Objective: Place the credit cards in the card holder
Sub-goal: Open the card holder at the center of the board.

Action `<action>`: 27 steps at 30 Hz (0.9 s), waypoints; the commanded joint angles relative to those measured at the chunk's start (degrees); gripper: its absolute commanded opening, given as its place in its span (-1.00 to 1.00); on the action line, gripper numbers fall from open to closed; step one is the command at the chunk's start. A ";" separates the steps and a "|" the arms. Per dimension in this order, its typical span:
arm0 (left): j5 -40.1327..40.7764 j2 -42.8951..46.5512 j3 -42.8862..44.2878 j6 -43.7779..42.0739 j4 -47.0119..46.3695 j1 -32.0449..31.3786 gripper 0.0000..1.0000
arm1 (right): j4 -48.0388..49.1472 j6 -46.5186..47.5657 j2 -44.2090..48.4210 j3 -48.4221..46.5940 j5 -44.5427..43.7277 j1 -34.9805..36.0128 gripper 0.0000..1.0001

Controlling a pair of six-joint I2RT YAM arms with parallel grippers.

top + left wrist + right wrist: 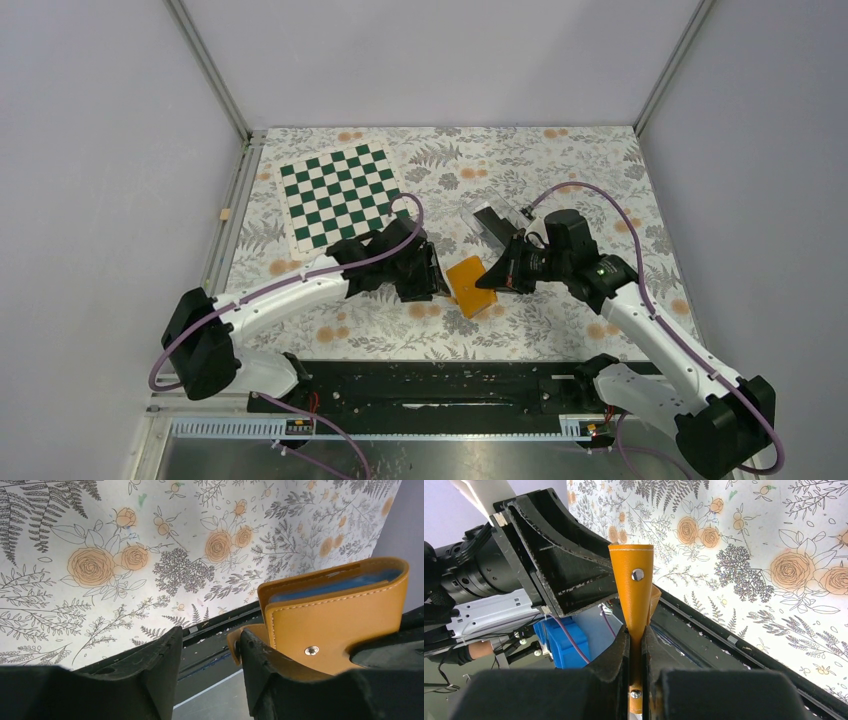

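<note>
The task looks barely begun; the card holder (470,287) is lifted off the table (580,160) near the middle of the scene, pinched by its edge in the right gripper (497,277), whose fingers are clamped tight on the orange leather. The left gripper (440,272) stands just left of it, jaws partly apart with nothing between them; no card shows in either gripper. The credit cards (491,222) seem to be the dark flat shape in the clear box (478,212), just beyond the wallet (too small to be sure), so every insertion is left to do. The overhead view alone gives this layout, and the chessboard mat (340,195) at the far left. The left wrist view shows what it cannot: the light blue pockets gaping along the wallet's top edge, no black card visible in them, the snap button, and one left fingertip (252,647) against the curled strap. The right wrist view shows the wallet edge-on, with the left finger leaning on its side.
</note>
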State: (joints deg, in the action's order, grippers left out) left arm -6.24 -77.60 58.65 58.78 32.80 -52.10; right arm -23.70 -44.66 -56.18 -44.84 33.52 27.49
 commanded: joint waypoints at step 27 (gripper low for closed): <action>-8.06 5.50 -11.02 9.88 -18.99 1.21 -0.04 | 3.60 -3.40 1.71 0.19 0.15 0.38 -1.00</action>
State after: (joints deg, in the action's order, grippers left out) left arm -12.53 -74.98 49.08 66.13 18.13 -50.89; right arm -22.41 -46.89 -55.37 -44.71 33.50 27.49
